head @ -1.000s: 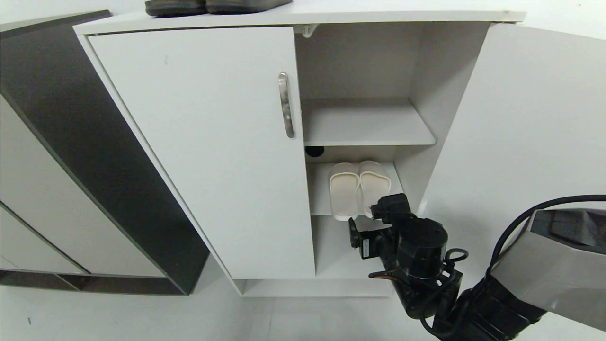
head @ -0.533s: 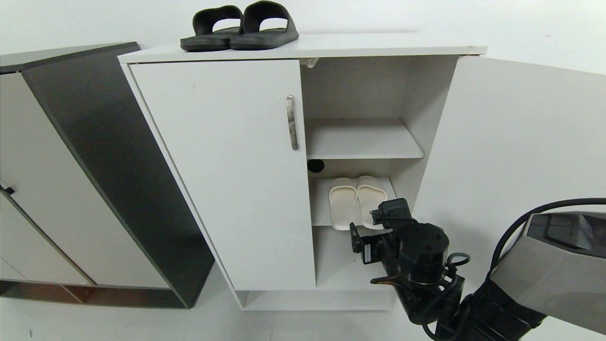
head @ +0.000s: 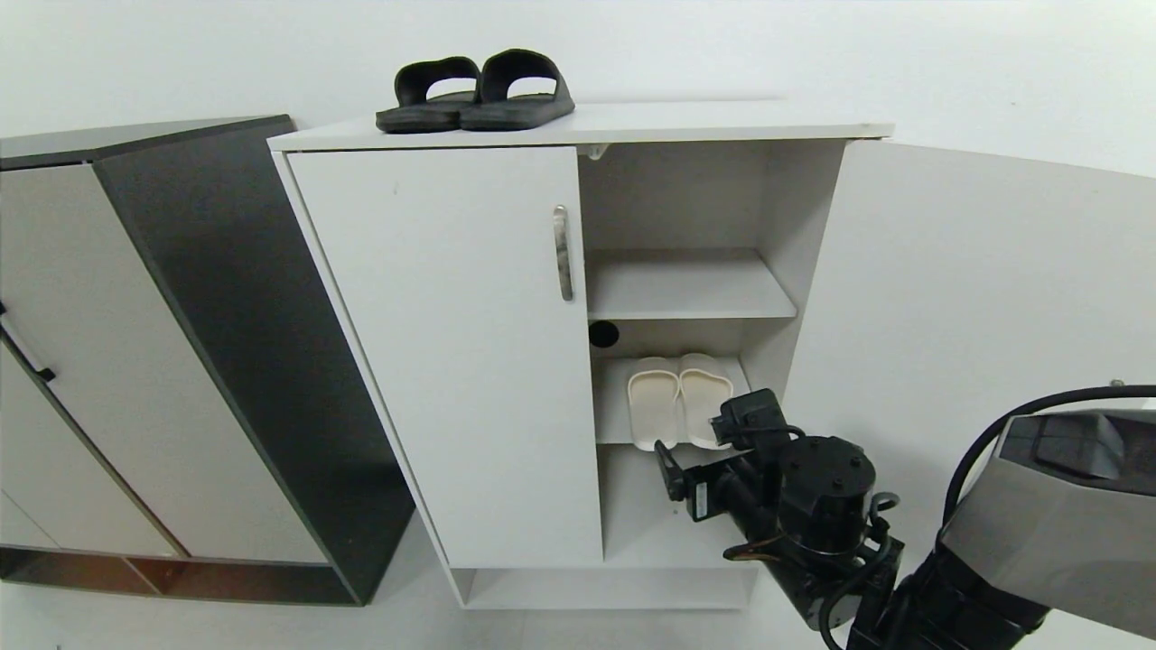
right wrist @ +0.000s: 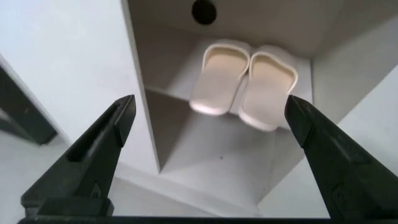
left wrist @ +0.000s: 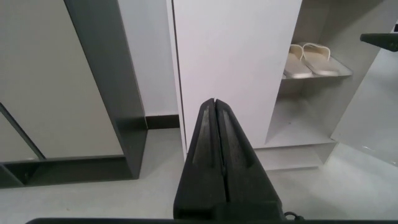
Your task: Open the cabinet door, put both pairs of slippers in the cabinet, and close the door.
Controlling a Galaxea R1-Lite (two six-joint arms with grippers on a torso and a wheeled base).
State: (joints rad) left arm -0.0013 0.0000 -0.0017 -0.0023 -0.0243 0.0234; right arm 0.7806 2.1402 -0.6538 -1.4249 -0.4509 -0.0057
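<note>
White cabinet [head: 722, 122]: stands against the wall, two doors, flat top

Dark cabinet [head: 244, 343]: just beside the white one on its left side, with a clear gap between them. Pale front, dark side panel

Right door [head: 948, 298]: swung fully open, showing the right half of the inside

Left door [head: 452, 352]: shut flat against the frame

Inside, right half: upper shelf [head: 686, 284], middle shelf [head: 610, 402] under it, bottom compartment [head: 650, 524] lowest

Right claw [right wrist: 210, 104]: fingers spread wide, gripping nothing. In the head view it sits in front of the open half, about level with the middle shelf edge and the bottom compartment, aimed inward. It is near the white slippers and apart from them

Left claw [left wrist: 214, 106]: fingers pressed together, gripping nothing. It hangs above the floor, pointed at the lower part of the shut left door, well apart from it

Black slippers [head: 479, 95]: one pair, side by side and touching, on the cabinet top above the left door, straps up. This pair is outside the cabinet

White slippers [head: 679, 397]: one pair, side by side and touching, flat on the middle shelf in the open right half, one end of each slightly overhanging the front edge

Handle [head: 563, 253]: metal bar, upright, on the left door near its inner edge

Hole [head: 603, 334]: round, dark, in the back panel between the upper and middle shelves
</note>
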